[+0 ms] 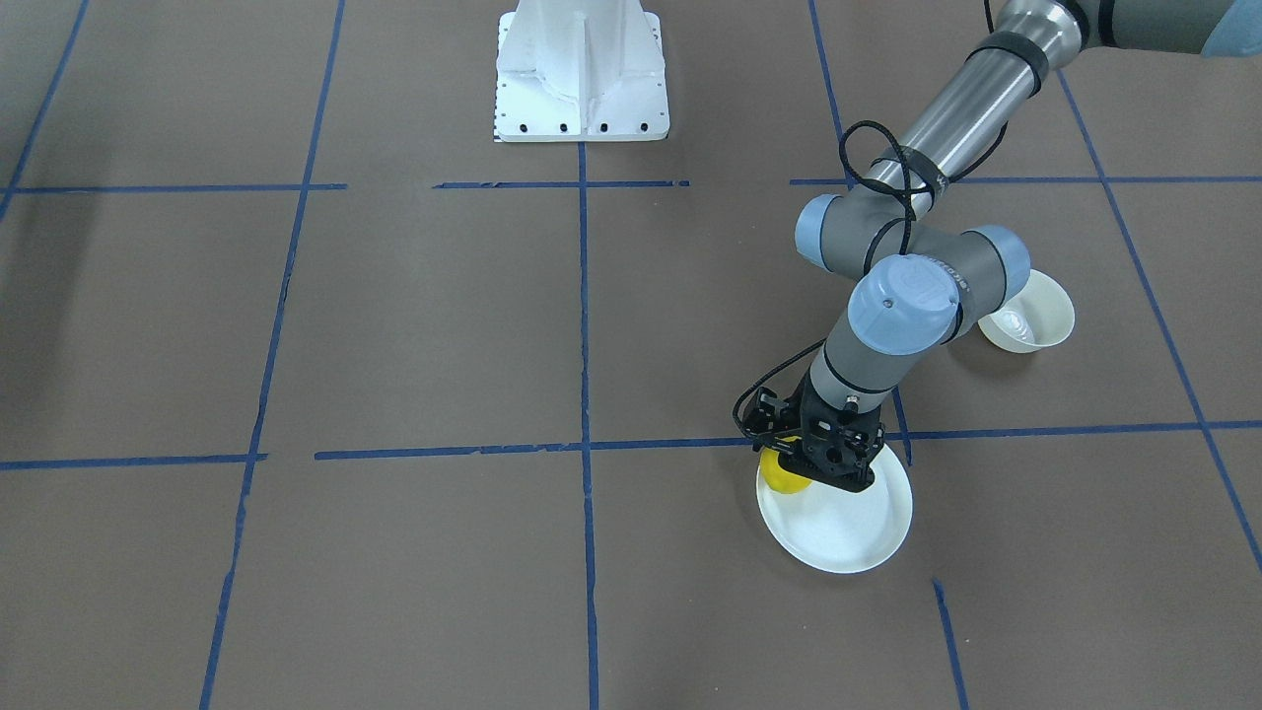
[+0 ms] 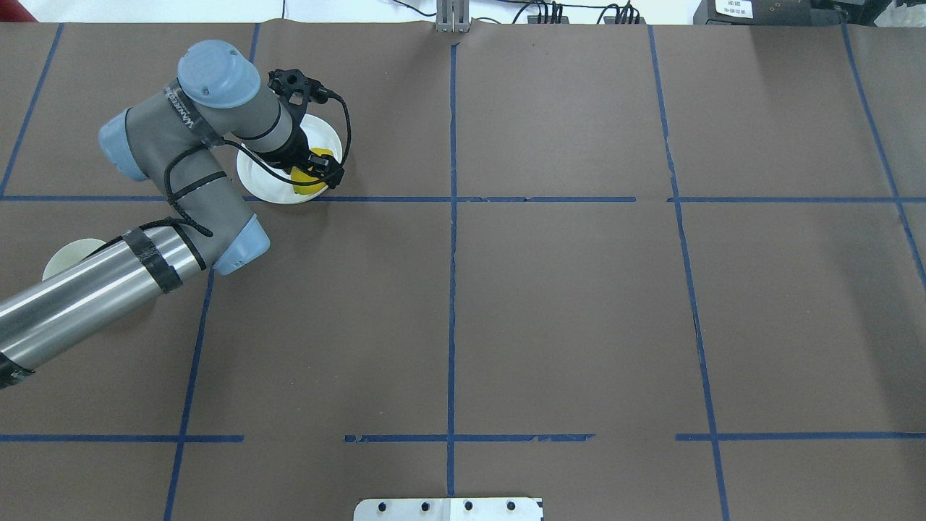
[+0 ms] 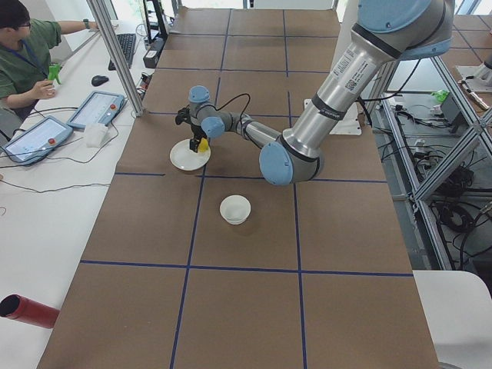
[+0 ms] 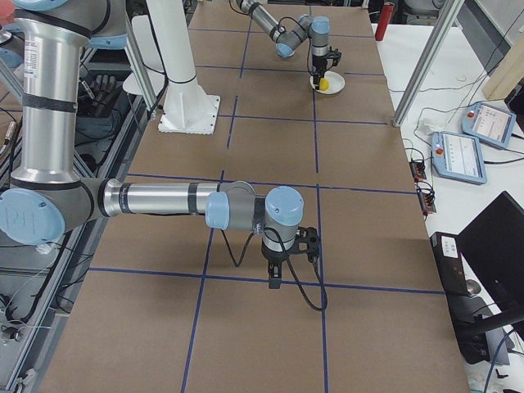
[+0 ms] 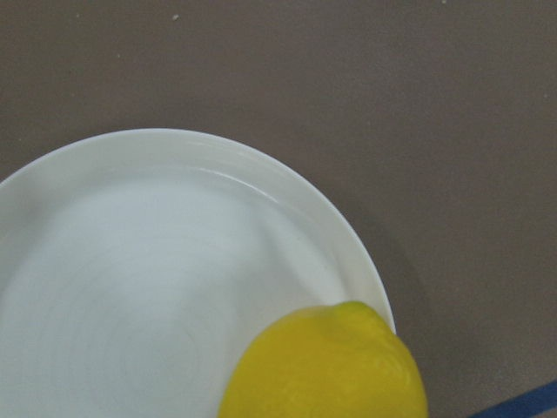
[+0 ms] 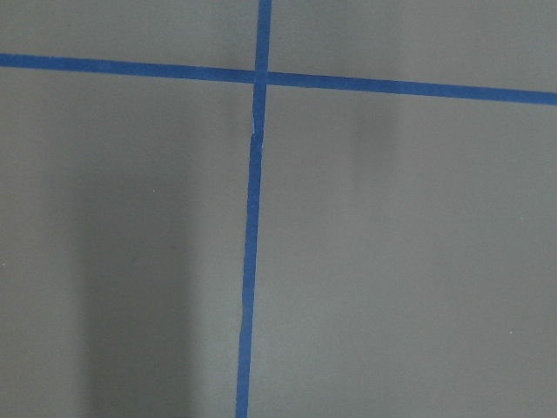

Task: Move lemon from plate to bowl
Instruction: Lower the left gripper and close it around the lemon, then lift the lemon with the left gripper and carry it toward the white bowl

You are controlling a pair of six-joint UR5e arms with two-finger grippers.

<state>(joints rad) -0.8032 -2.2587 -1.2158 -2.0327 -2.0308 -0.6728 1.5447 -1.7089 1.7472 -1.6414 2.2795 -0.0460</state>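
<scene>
The plate (image 2: 271, 192) lies on the desk (image 2: 579, 304), in its left half and far from the robot's base. The lemon (image 2: 305, 184) is at the plate's rim, on the side toward the desk's middle, with the left pincer (image 2: 318, 172) right over it. The bowl (image 1: 1035, 316) stands apart from the plate, nearer the robot and farther left.

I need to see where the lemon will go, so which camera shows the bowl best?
Exterior left: the bowl stands fully uncovered, inside visible. Front-facing and overhead show it partly hidden by the left arm; I cannot find it in the others.
</scene>
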